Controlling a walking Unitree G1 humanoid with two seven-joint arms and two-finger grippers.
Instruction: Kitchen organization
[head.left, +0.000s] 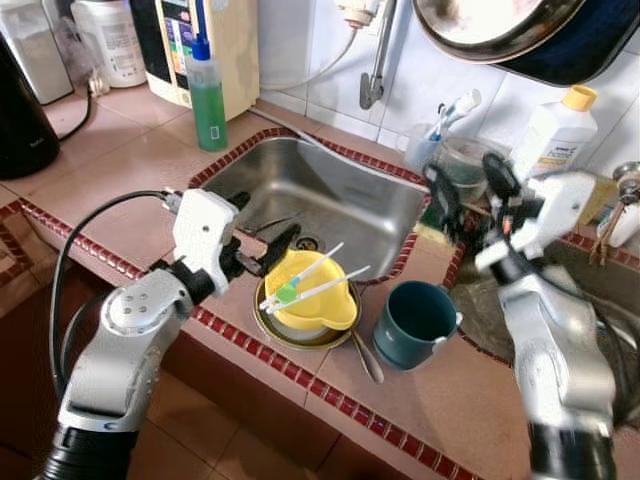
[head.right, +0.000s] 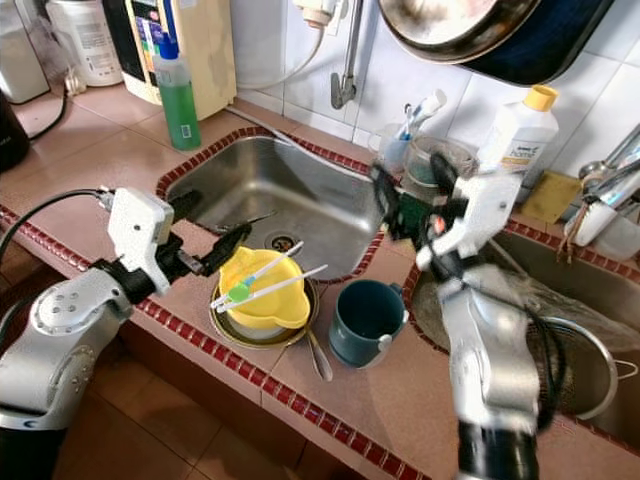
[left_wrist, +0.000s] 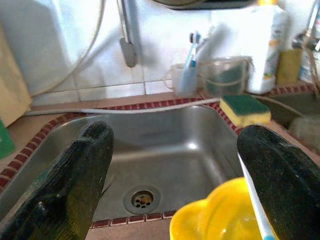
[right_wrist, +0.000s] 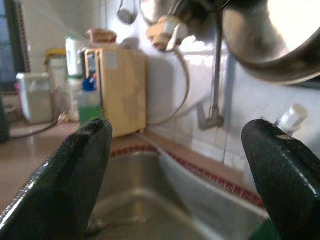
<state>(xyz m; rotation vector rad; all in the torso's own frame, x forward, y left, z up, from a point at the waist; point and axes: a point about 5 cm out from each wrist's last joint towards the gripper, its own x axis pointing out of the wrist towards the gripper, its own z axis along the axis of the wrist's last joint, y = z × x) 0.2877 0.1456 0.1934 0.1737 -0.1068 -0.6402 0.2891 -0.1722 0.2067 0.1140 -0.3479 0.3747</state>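
Note:
A yellow bowl (head.left: 312, 298) sits on a metal plate (head.left: 275, 330) on the tiled counter edge in front of the steel sink (head.left: 330, 195). Two white utensils (head.left: 318, 282), one with a green head, lie across the bowl. A teal mug (head.left: 415, 322) stands just right of it, and a spoon (head.left: 366, 357) lies between them. My left gripper (head.left: 262, 225) is open at the bowl's left rim, one finger almost touching it; the bowl's rim (left_wrist: 220, 220) is not between its fingers (left_wrist: 75, 180). My right gripper (head.left: 470, 190) is open, raised above the sink's right rim, holding nothing.
A green soap bottle (head.left: 208, 95) stands behind the sink on the left. A toothbrush cup (head.left: 425, 145), a plastic container (head.left: 465, 160), a sponge (left_wrist: 245, 110) and a white bottle with a yellow cap (head.left: 553, 135) line the back right. A pan (head.left: 500, 25) hangs overhead. A second basin (head.right: 570, 370) lies right.

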